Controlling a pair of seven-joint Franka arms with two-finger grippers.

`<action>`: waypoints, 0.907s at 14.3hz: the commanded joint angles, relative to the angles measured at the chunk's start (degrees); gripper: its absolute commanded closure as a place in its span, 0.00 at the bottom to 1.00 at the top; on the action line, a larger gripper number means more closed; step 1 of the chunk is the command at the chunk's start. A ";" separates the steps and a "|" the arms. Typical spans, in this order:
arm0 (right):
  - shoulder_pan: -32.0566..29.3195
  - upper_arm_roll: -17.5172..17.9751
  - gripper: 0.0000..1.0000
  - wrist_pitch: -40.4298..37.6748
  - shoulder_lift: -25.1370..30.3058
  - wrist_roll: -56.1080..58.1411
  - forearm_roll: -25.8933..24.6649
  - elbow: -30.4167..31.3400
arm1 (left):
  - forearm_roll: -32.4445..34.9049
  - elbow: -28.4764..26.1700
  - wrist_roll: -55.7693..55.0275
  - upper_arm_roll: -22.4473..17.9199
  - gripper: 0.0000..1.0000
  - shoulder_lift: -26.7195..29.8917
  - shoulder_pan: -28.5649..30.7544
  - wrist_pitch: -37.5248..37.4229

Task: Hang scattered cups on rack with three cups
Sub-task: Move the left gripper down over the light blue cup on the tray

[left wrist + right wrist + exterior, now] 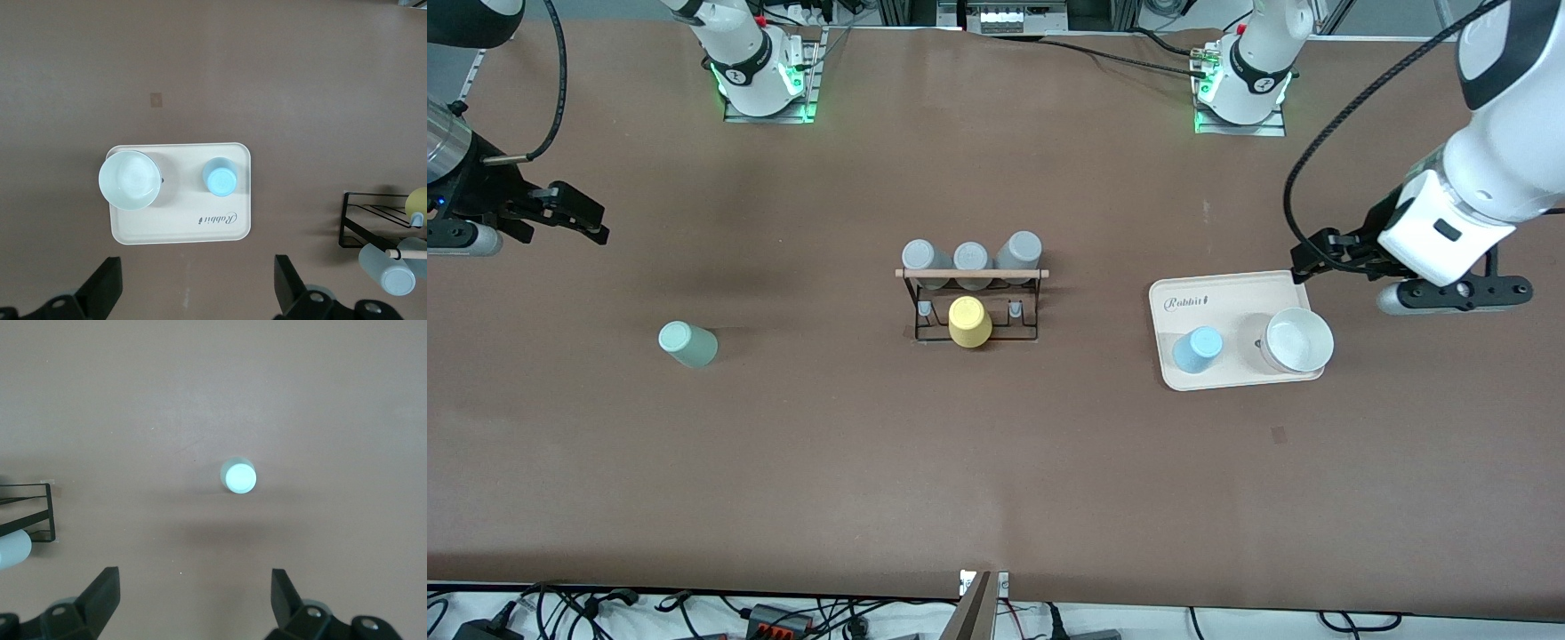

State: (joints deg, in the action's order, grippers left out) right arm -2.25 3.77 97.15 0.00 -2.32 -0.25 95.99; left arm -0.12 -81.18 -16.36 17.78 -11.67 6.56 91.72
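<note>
- Green cup (pixel 687 344) and blue cup (pixel 1196 348) sit upside down, unhung; rack (pixel 971 302) holds four.
- Left gripper (pixel 200 283) and right gripper (pixel 193 600) hover wide open, empty.
- Judged step: approach; next, descend and grasp.

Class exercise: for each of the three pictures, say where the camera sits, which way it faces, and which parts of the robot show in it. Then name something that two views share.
Front view: high across the table, facing both arm bases; it shows the rack, the sage-green cup, both arms, the left gripper and the right gripper.
Left wrist view: on the left arm, looking down at the beige tray holding the light blue cup and a white bowl; its open fingertips show.
Right wrist view: on the right arm, looking down at the sage-green cup, open fingertips showing.
Shared: both wrist views catch the rack's edge.
</note>
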 commanded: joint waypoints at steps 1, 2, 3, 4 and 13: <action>0.14 0.37 0.00 -1.52 -0.44 -1.02 -0.28 -1.51 | -0.50 -0.47 1.24 0.67 0.00 0.78 0.47 -2.40; 0.14 0.45 0.00 -1.43 -0.44 -0.94 -0.28 -1.60 | -0.50 -0.47 1.24 0.68 0.00 0.78 0.38 -2.86; 0.06 0.54 0.00 -1.26 -0.53 -0.41 -0.36 -1.86 | -0.50 -0.47 1.33 0.68 0.00 0.78 0.38 -2.95; 0.14 0.63 0.00 -1.34 -0.53 -0.41 -0.37 -2.12 | -0.58 -0.47 2.29 0.68 0.00 0.69 0.55 -3.04; 0.05 0.63 0.00 -1.52 -1.32 -0.67 -0.37 -3.35 | -0.41 -0.38 3.71 1.11 0.00 -11.50 -1.82 -6.82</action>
State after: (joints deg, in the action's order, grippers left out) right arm -2.13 4.04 96.98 -0.59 -2.31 -0.25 94.31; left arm -0.21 -82.61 -13.55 18.74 -17.43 4.19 85.82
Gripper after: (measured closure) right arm 0.000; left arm 0.000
